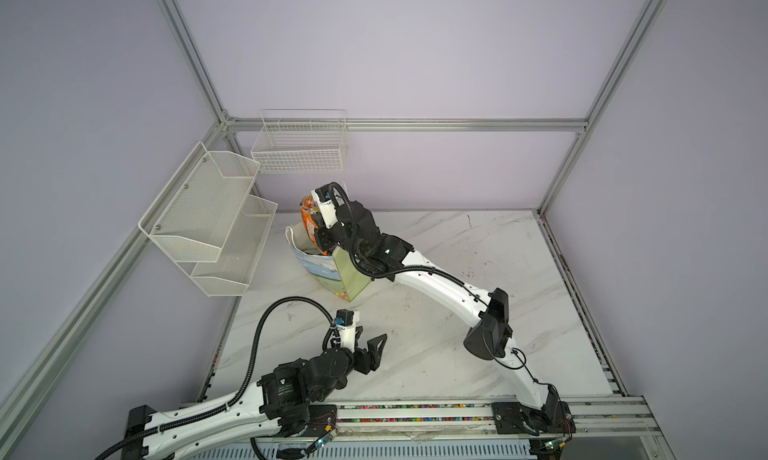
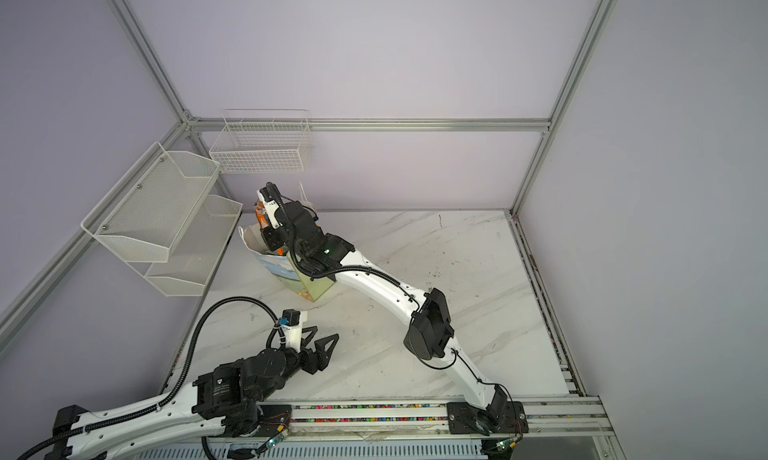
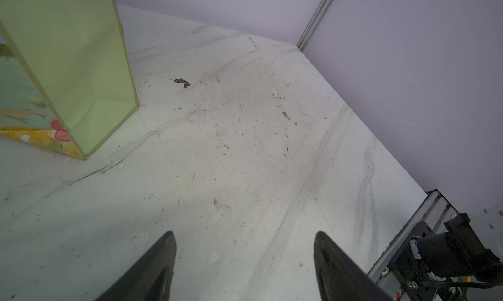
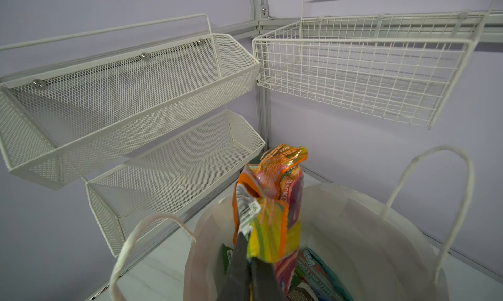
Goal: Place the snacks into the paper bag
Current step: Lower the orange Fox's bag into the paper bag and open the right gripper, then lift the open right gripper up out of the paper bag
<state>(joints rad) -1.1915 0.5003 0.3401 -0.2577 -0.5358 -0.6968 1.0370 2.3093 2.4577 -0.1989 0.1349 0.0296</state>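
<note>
The paper bag (image 1: 353,277) (image 2: 318,287) stands upright near the table's back left, with a pale green side (image 3: 76,68) and a white lining (image 4: 367,231). My right gripper (image 4: 249,248) (image 1: 318,229) is shut on the lower end of an orange snack packet (image 4: 272,204) (image 1: 308,219) (image 2: 261,212), which hangs upright in the bag's open mouth. Down inside the bag lie a teal packet (image 4: 321,269) and a green one (image 4: 226,258); the rest of the snacks are hidden. My left gripper (image 3: 244,234) (image 1: 370,337) (image 2: 323,333) hovers open and empty over bare table, in front of the bag.
A two-tier white mesh basket (image 1: 208,221) (image 4: 130,95) hangs on the left wall close to the bag. A white wire basket (image 1: 299,146) (image 4: 367,68) hangs on the back wall above it. The arms' mounting rail (image 1: 415,412) runs along the table's front edge.
</note>
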